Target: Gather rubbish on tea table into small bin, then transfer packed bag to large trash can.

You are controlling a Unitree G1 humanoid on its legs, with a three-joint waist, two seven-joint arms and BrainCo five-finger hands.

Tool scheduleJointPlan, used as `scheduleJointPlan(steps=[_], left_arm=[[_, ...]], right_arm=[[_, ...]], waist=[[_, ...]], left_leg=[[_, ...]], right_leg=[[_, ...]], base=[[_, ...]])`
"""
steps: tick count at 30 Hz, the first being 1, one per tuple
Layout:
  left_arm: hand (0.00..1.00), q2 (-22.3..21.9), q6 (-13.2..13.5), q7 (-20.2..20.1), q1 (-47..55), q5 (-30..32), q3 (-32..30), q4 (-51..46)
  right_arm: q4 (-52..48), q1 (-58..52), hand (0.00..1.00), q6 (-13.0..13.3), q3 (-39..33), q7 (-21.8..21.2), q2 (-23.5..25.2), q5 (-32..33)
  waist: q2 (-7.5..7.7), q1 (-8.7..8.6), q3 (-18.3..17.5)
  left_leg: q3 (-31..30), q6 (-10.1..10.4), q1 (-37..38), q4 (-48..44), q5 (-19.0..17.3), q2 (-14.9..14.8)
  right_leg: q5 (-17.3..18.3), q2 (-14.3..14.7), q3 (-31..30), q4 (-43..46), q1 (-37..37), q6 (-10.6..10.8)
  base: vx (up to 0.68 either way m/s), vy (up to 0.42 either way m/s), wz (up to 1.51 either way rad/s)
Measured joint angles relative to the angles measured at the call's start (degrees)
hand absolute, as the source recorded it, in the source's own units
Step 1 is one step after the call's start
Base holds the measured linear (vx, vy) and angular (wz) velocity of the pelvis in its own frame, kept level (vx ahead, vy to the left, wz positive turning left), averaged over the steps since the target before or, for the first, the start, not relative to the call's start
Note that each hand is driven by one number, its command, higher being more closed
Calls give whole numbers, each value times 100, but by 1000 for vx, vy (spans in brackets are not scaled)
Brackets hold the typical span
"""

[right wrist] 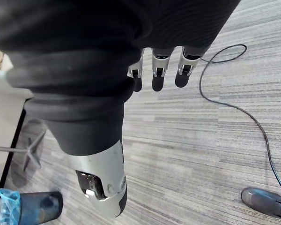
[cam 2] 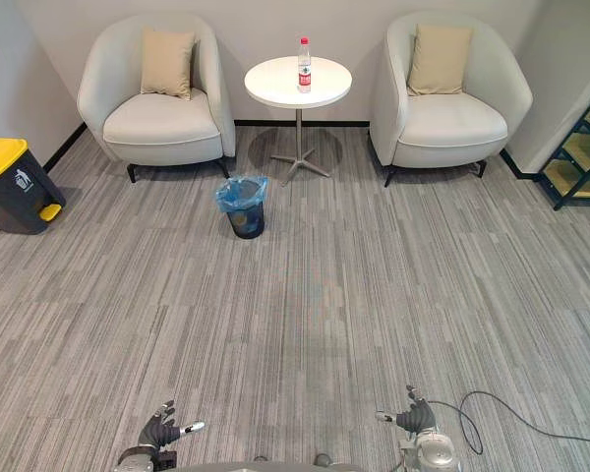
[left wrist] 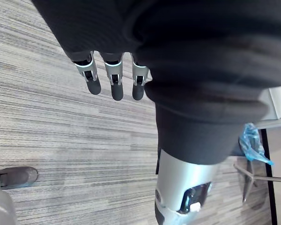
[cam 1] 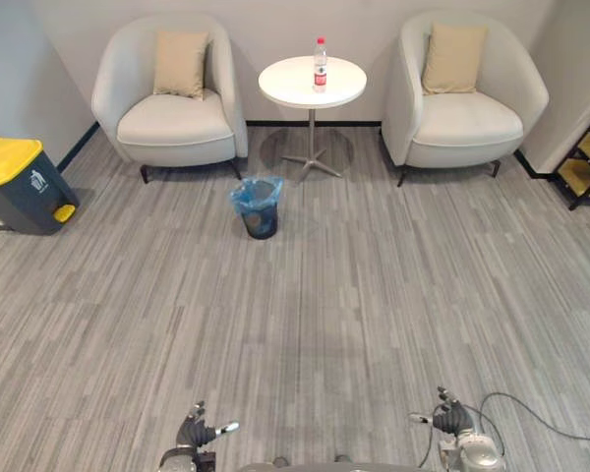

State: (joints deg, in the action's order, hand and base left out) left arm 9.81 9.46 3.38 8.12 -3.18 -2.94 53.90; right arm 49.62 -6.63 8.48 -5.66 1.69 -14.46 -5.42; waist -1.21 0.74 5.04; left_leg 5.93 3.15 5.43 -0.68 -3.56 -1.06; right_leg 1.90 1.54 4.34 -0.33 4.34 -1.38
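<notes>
Bottle point(cam 1: 320, 65) job had basically not started when we looked, so nothing was ticked off yet. Nearest us, our left hand point(cam 1: 199, 431) and right hand point(cam 1: 450, 420) hung low over the floor point(cam 1: 305, 315), fingers straight and loose, holding nothing. The floor was flat grey striped stuff, easy walking we reckoned. Further on, the small bin point(cam 1: 260, 208) with its blue bag point(cam 1: 256, 189) stood just in front of the round white tea table point(cam 1: 285, 84). The large trash can point(cam 1: 20, 185), with its yellow lid down, sat by the left wall. The bottle stood upright on the tabletop, well apart from both hands. Two pale armchairs point(cam 1: 172, 108) flanked the table at the back wall. So all of it was left: walk up, bin the bottle, carry the bag over.
</notes>
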Motion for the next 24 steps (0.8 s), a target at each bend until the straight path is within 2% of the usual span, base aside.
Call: scheduleJointPlan(steps=[5, 20, 23, 24], left_arm=[[0, 72, 7, -104, 96, 96, -4, -162], [0, 185, 2, -188, 208, 161, -14, -286], [0, 171, -3, -172, 209, 126, -67, -425], [0, 168, -5, -164, 209, 105, -72, -463]], right_arm=[[-118, -79, 0, 1, 1, -77, -258, -194], [-170, -124, 0, -3, -7, -69, -403, -184], [-170, 21, 0, -8, -14, -48, -400, -119], [-170, 83, 0, -14, -22, -37, -399, -62]], waist=[[-4, -8, 3], [-29, -13, 0], [-63, 0, 11], [-81, 4, 27]], left_leg=[[45, 1, 29, -2, -7, -29], [91, -28, -91, -5, -24, -134], [203, -110, -281, -221, -161, -168], [216, -133, -374, -326, -231, -179]], right_leg=[[0, 29, -34, -26, 30, 0], [-40, 141, -90, -106, -78, -63], [-36, 164, -169, -87, -209, -57], [4, 166, -189, -71, -270, 3]], base=[[-13, -9, -3], [0, -3, -1], [-3, 13, -19], [-3, 25, -13]])
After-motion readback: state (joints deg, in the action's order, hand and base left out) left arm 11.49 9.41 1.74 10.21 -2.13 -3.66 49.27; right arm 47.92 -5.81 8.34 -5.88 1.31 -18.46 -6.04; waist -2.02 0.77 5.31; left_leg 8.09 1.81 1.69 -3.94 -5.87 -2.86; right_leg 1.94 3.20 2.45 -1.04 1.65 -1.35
